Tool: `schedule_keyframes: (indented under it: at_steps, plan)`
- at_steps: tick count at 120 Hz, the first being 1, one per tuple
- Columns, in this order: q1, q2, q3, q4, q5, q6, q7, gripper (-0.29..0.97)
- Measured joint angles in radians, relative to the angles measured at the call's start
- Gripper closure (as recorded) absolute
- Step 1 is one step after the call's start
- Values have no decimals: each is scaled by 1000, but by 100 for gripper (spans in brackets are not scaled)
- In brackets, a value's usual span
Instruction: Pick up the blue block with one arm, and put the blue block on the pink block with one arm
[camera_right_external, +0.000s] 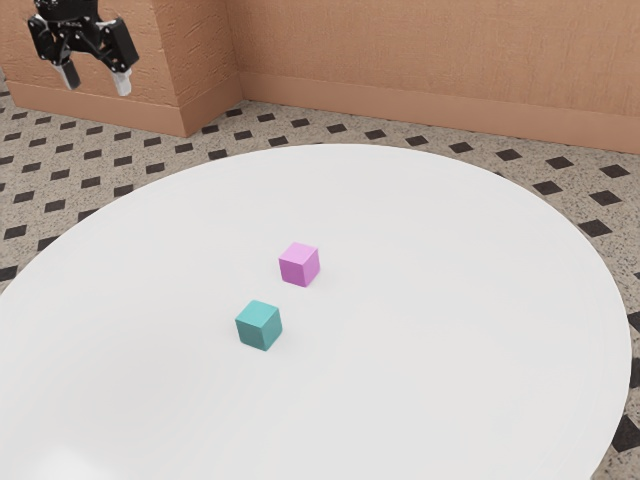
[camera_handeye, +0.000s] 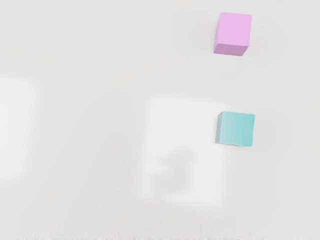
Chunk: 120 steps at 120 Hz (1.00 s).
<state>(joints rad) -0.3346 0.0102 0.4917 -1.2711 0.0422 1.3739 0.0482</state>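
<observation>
A teal-blue block (camera_right_external: 259, 324) rests on the round white table (camera_right_external: 450, 330), nearer the front edge. A pink block (camera_right_external: 299, 263) sits just behind it toward the exterior view's right, a small gap apart. My black gripper (camera_right_external: 94, 80) hangs high at the exterior view's upper left, far above and away from both blocks, open and holding nothing. From the wrist camera, the blue block (camera_handeye: 235, 129) and the pink block (camera_handeye: 232, 33) lie apart on the white tabletop, well below my hand.
Brick-coloured walls (camera_right_external: 420, 50) and a patterned tiled floor (camera_right_external: 560, 170) surround the table. The table's rim curves close to the exterior view's right edge.
</observation>
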Motion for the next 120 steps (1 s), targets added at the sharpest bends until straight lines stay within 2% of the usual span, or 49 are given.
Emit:
schedule_keyframes:
  at_steps: [19,49,78,95,104,120]
  plan:
    - [-36,4,4,-53,8,-4,2,0]
    - [-93,0,5,-265,13,28,-50,0]
    - [-143,1,11,-440,59,152,-113,0]
    - [-167,13,24,-559,69,284,-126,0]
    - [-153,47,31,-587,68,362,-118,0]
    - [-60,119,34,-597,46,472,-98,0]
